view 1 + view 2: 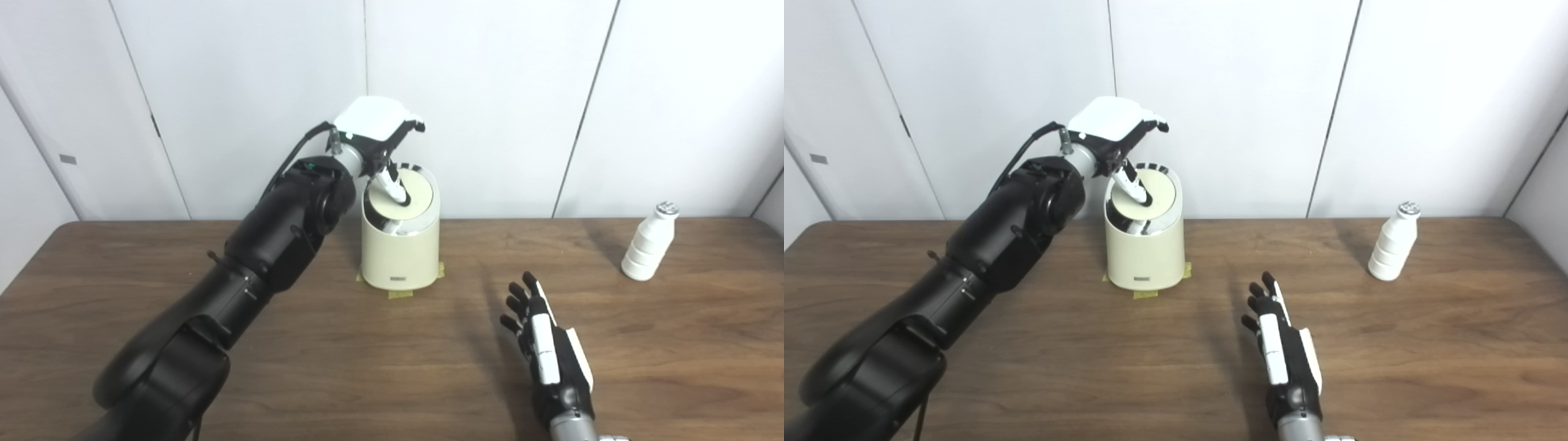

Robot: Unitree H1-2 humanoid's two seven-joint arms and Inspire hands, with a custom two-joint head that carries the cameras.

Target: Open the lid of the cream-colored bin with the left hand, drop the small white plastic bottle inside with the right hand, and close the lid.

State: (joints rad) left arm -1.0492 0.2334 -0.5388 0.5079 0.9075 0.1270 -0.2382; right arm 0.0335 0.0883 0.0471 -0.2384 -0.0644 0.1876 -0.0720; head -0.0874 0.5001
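The cream-colored bin (401,257) stands at the back middle of the wooden table (392,343); it also shows in the right eye view (1145,257). Its round swing lid (407,196) is shut. My left hand (380,131) hovers over the bin with its fingers apart, one finger pressing down on the lid. The small white plastic bottle (649,244) stands upright at the back right; in the right eye view the bottle (1391,243) is well apart from both hands. My right hand (548,346) is open and empty, low over the table in front, fingers stretched forward.
Tape tabs (401,293) hold the bin's base to the table. A white panelled wall (490,92) rises directly behind the table's back edge.
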